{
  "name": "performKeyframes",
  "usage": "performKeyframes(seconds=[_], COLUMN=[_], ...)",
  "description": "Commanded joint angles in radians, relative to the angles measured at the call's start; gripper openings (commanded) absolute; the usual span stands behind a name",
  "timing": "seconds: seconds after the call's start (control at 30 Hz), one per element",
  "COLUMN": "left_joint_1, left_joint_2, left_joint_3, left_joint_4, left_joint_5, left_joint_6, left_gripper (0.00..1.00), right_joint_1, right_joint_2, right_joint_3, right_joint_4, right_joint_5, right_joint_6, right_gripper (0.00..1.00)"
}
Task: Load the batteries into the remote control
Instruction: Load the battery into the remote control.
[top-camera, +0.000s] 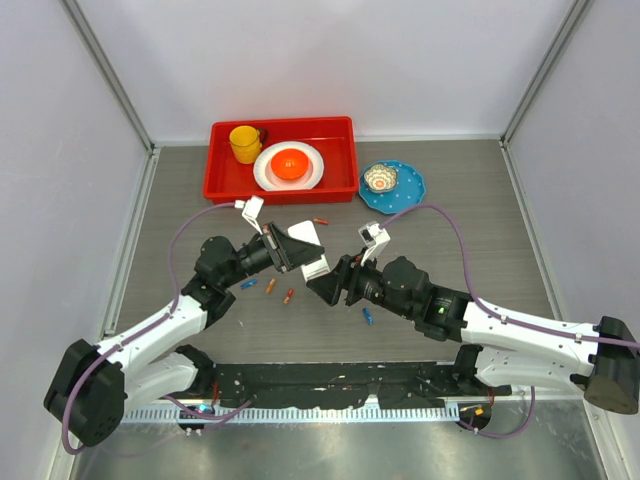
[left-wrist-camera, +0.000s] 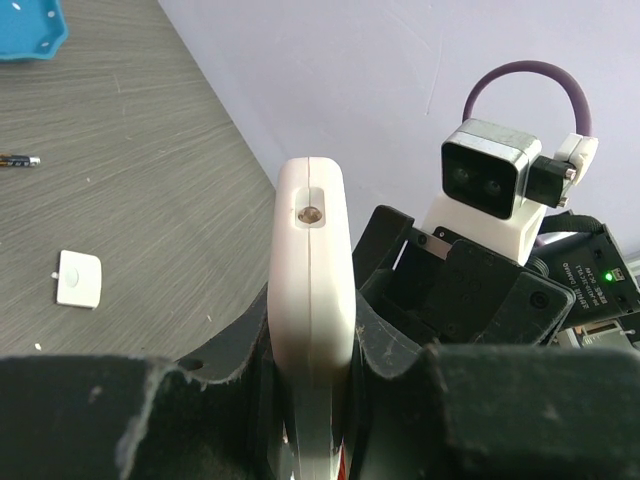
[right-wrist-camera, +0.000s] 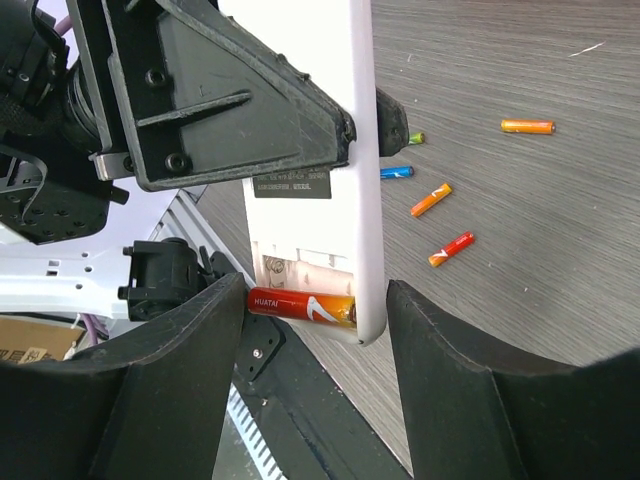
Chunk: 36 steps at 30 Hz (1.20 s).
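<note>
Remote control (right-wrist-camera: 300, 215): held clear of the table (top-camera: 470, 260) between the two arms, clamped in the left gripper (left-wrist-camera: 312, 350), its open back turned to the right wrist camera.

Compartment: one orange battery (right-wrist-camera: 300, 305) is seated in the lower slot. The slot above it appears vacant.

Progress, as a judgement: one cell fitted, at least one outstanding, closure not yet done. A small white piece (left-wrist-camera: 78, 277) lying on the table is probably the cover.

Right gripper (right-wrist-camera: 318, 300): fingers spread either side of the remote's lower end, carrying nothing.

Loose batteries (right-wrist-camera: 431, 200): orange, red and blue, scattered on the table just beside the arms.

Writing: the seated battery reads "HUATAI". A grey label (right-wrist-camera: 292, 184) on the remote's back carries print too small to read.
</note>
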Motion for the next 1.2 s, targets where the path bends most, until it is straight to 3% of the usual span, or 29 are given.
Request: performKeyframes(seconds=[0.0,0.63,1.03,1.17], left_joint_1=[-0.003,-0.003,-0.003,-0.003], left_joint_2=[-0.027,-0.052,-0.061,-0.064], left_joint_3=[-0.002,-0.002,0.0,0.003], left_joint_4=[0.059,0.055,0.062,0.065], left_joint_5=[-0.018,-0.032,-0.038,-0.038], left_joint_6=[0.0,-0.005,-0.017,-0.025], left_gripper=[0.0,0.0,0.0,0.0], right_joint_1=[-0.004,-0.004,-0.004,-0.005], right_joint_2=[0.004,-0.006,0.0,0.011], right_joint_3=[0.016,-0.003,-0.008,-0.003], right_joint_4=[0.044,0.052,0.04,0.023], right_joint_5=[0.002,0.009,0.025,0.032], right_joint_6=[0.008,0.013,0.016,0.021], right_gripper=[0.64,0.44,0.2,0.01])
